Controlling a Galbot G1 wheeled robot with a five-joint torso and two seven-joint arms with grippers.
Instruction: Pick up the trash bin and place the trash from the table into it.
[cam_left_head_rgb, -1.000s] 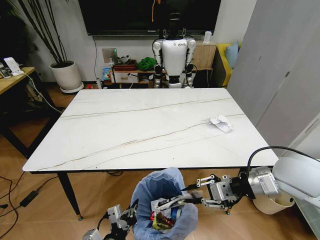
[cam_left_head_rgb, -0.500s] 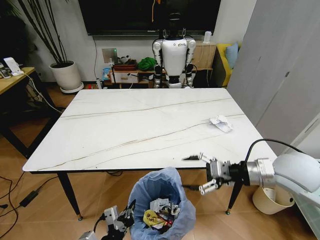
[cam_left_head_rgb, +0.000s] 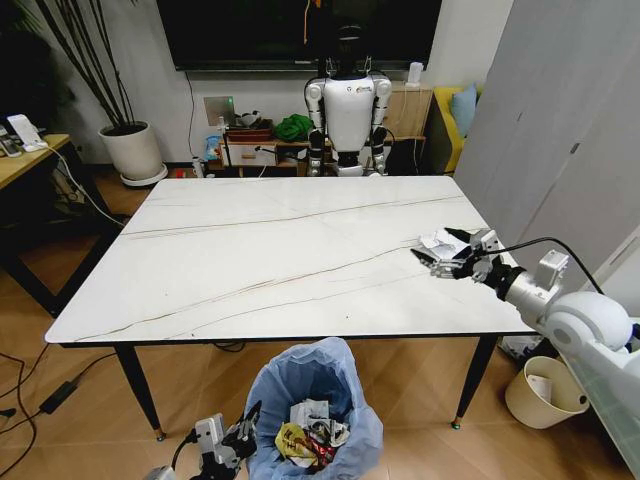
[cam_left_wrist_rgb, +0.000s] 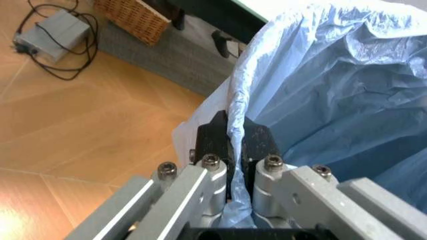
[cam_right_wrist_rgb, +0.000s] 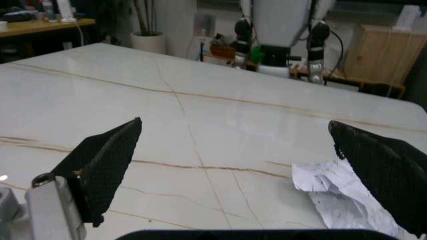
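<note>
Trash bin (cam_left_head_rgb: 315, 420) sits low in front of the table (cam_left_head_rgb: 250, 260), just off its near edge, blue bag open upward so stuff can be dropped in from above. Inside: litter pile (cam_left_head_rgb: 305, 440), white scraps, something yellow, a bit of red, so most of the job looks done. Left gripper (cam_left_head_rgb: 228, 445) is at the bin's left rim, clamped shut on the bag edge; in the left wrist view the fingers (cam_left_wrist_rgb: 230, 145) pinch a fold of blue plastic (cam_left_wrist_rgb: 237, 110) between them. My read: it holds the bin up and steady there as a catch point, rim kept just below the tabletop. Last visible piece on the table is a crumpled white paper (cam_left_head_rgb: 440, 245), near the table's right edge, well apart from the bin. Right gripper (cam_left_head_rgb: 452, 256) is stretched out over that side of the table, right at the paper, jaws spread wide; in the right wrist view the two black pads frame the paper (cam_right_wrist_rgb: 337, 192), which lies toward one pad rather than centred. Not gripped yet. Risk: thin paper on slick marble may slide when the pads close.
</note>
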